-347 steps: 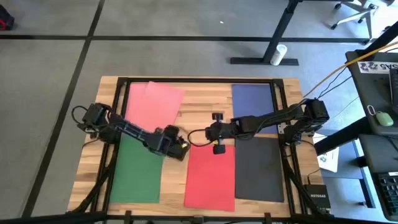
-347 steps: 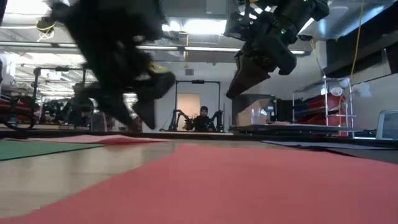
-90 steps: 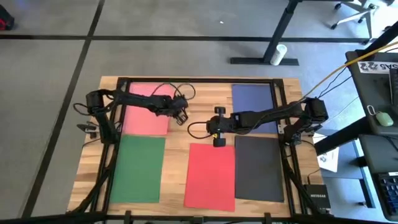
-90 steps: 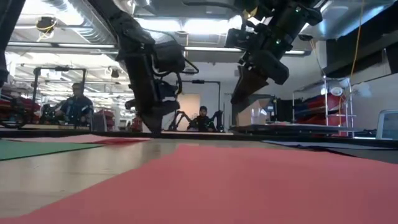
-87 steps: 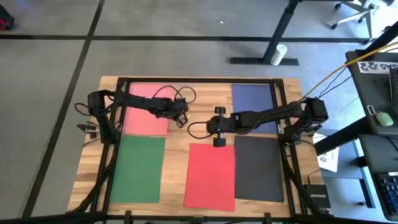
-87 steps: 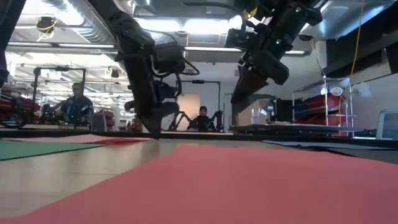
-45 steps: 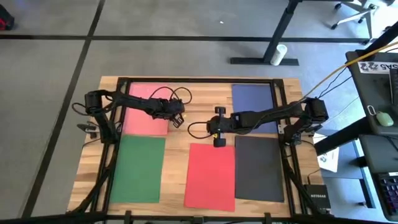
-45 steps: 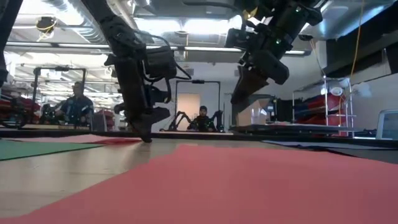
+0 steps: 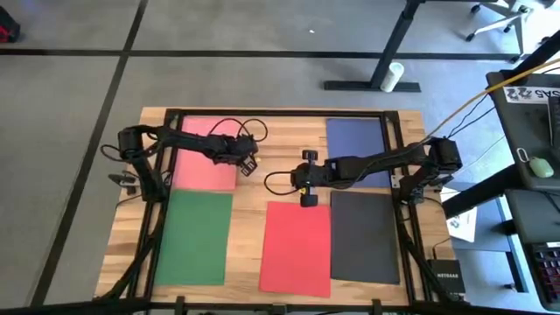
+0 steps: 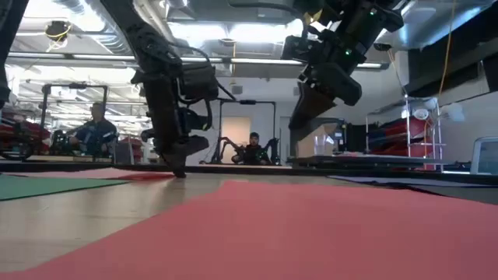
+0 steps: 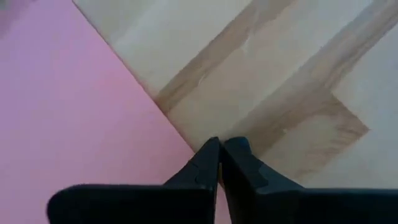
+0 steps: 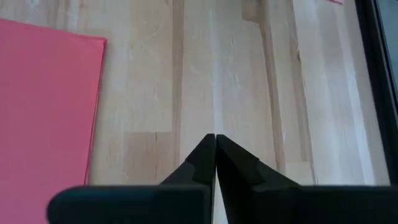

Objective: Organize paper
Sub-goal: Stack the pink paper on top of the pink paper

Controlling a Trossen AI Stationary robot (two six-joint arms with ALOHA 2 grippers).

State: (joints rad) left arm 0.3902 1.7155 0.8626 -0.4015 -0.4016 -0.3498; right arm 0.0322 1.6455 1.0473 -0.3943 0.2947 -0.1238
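Paper: five sheets flat on the wooden table (image 9: 280,157). Pink sheet (image 9: 203,153) at the far left, navy sheet (image 9: 354,140) at the far right. Green sheet (image 9: 192,236) just in front of the pink one, red sheet (image 9: 296,247) near middle, dark grey sheet (image 9: 363,236) touching red's right edge. Left gripper (image 9: 248,164) at the pink sheet's right edge, fingers (image 11: 208,163) pressed together, tips down at the sheet edge. Right gripper (image 9: 305,179) above bare wood just beyond the red sheet, fingers (image 12: 202,158) also pressed together, holding nothing.
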